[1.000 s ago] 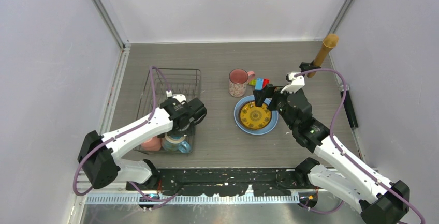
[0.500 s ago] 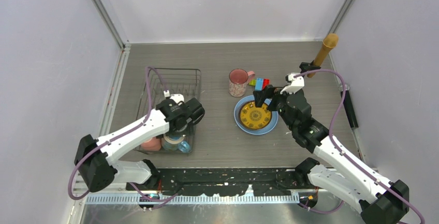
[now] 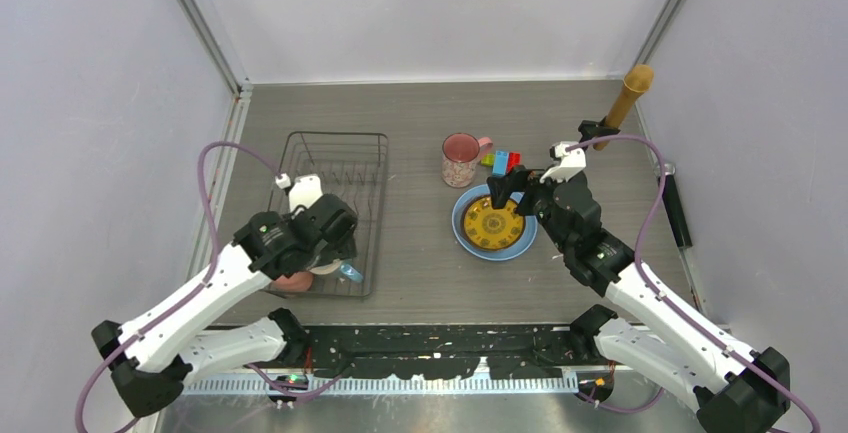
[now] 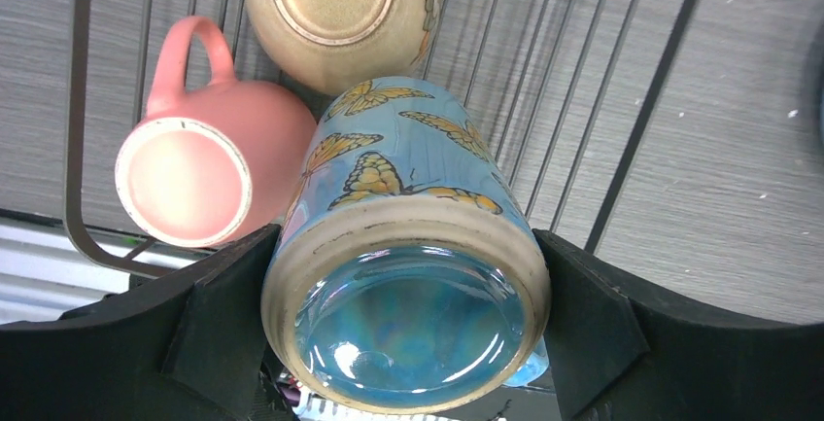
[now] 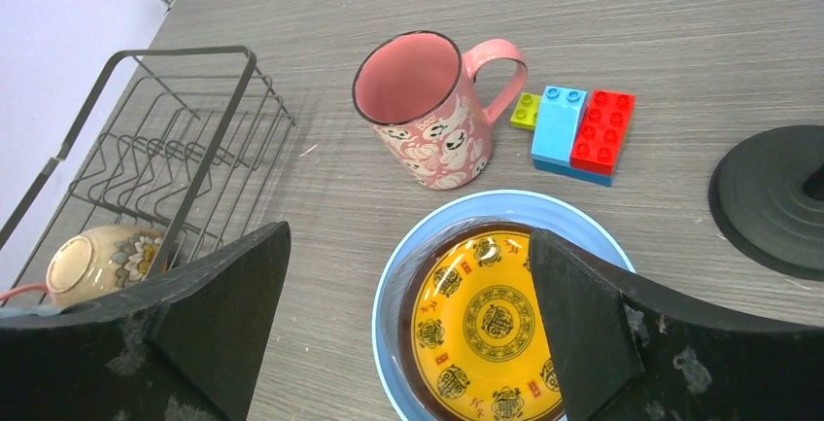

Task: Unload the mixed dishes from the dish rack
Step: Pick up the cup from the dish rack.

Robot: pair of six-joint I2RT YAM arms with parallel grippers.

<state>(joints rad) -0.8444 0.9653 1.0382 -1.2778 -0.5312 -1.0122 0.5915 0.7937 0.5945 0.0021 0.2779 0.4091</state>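
My left gripper (image 3: 322, 241) (image 4: 403, 319) is shut on the blue mug (image 4: 408, 246), which has yellow butterflies, its base toward the camera, over the near end of the black wire dish rack (image 3: 336, 137) (image 4: 646, 100). In the rack beside it lie the pink cup (image 4: 209, 163) (image 3: 292, 281) and an upturned pale bowl (image 4: 335, 8). My right gripper (image 3: 508, 187) (image 5: 408, 333) is open and empty well above the yellow patterned plate (image 5: 486, 329), which lies on the light blue plate (image 3: 468, 240) (image 5: 389, 319). The pink patterned mug (image 3: 460, 159) (image 5: 423, 120) stands upright behind them.
Coloured toy bricks (image 3: 502, 161) (image 5: 578, 129) lie right of the pink mug. A brown wooden post (image 3: 628, 95) on a black round base (image 5: 772, 197) stands at the back right. The pale bowl also shows in the right wrist view (image 5: 102, 261).
My left arm has risen a little, and its gripper has turned while staying over the same part of the rack, holding the blue mug. The right arm has not moved.
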